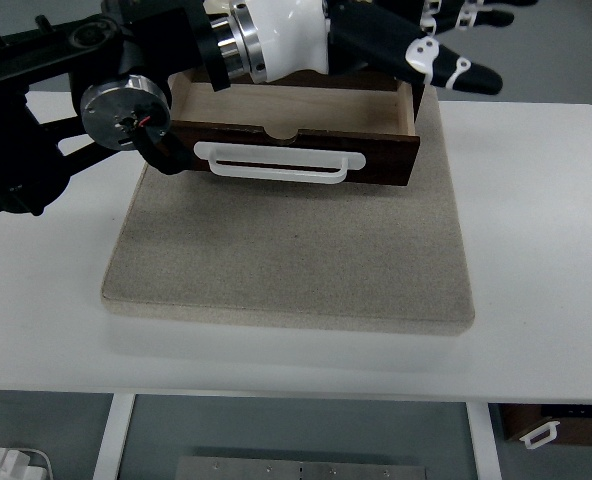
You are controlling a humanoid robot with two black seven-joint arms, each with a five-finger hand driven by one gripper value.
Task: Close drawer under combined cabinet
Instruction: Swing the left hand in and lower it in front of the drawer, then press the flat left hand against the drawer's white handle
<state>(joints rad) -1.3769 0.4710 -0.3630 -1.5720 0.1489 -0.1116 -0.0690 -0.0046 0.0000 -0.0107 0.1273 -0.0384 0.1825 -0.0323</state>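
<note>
One white bench is seen, carrying one grey mat. At the mat's far edge one dark drawer stands pulled open, its one white handle facing the camera. The left hand is stretched above the drawer's far right, fingers flat, nothing held. Closing is judged not yet begun; a push on the front is needed.

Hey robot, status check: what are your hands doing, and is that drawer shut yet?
Left hand above drawer's right rear, fingers extended, holding nothing. Right hand out of view. Drawer open, white handle facing the near side. Mat bare in front.
</note>
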